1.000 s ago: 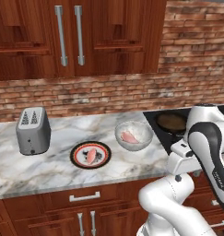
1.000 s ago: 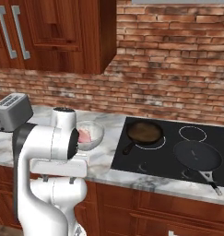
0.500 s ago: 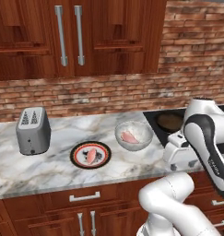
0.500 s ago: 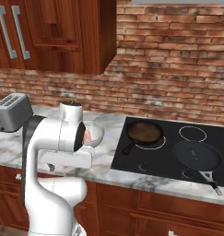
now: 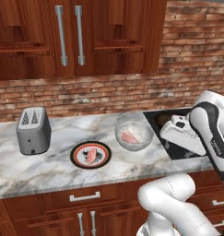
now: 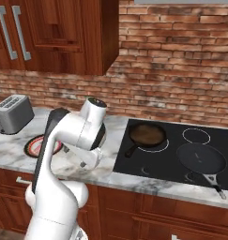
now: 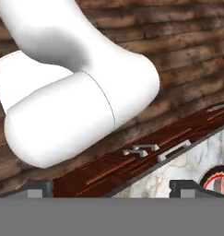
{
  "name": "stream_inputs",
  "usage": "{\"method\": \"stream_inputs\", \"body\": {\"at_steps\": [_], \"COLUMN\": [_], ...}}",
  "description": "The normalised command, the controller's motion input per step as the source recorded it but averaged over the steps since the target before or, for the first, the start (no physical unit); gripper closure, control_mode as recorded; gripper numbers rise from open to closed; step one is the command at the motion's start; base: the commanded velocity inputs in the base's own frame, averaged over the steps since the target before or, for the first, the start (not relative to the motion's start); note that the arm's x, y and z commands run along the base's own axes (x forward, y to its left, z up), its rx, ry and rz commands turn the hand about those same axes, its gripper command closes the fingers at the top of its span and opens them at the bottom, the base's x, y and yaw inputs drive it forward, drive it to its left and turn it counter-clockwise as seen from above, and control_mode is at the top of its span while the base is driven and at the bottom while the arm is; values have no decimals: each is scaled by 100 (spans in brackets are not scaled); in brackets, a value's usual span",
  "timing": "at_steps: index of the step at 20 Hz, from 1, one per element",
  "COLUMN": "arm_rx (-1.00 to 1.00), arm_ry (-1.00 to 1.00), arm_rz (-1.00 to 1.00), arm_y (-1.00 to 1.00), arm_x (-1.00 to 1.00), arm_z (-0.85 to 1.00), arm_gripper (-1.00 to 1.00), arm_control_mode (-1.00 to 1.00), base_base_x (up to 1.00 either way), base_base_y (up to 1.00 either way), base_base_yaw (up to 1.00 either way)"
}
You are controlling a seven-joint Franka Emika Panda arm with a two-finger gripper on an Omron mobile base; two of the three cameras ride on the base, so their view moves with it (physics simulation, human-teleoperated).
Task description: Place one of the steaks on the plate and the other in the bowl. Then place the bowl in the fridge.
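Steaks: one on plate (image 5: 90,155), one in bowl (image 5: 134,135).

Left base view: cam sits behind the arm on its left, raised, aimed fwd and down at mid range over the marble counter (image 5: 62,161), taking in toaster (image 5: 33,130), plate (image 5: 90,155), bowl (image 5: 133,135) and upper cabinets.

Right base view: same height, from arm's right, fwd and down; covers the cooktop (image 6: 181,154) w/ two pans.

Shared: counter, toaster (image 6: 12,113), plate (image 6: 34,145), brick wall.

Hand view: rolled, well above counter, looking down past its edge at arm's base and floor; plate (image 7: 218,183) at lower right corner.
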Motion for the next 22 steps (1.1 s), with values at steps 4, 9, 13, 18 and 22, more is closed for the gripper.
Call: {"method": "stream_inputs", "body": {"at_steps": [4, 9, 13, 18, 22], "arm_rx": [3, -25, -22, 2, 0], "arm_ry": [2, 10, 1, -1, 0], "arm_rz": [-66, -48, -22, 0, 3], "arm_y": [-4, -19, -3, 0, -2], "arm_x": [37, 78, 80, 58, 68], "arm_z": [8, 25, 0, -12, -18], "arm_gripper": [-100, -100, -100, -100, -100], "arm_control_mode": [-100, -100, -100, -100, -100], "base_base_x": [0, 0, 0, 0, 0], "base_base_y": [0, 0, 0, 0, 0], "base_base_yaw": [0, 0, 0, 0, 0]}}
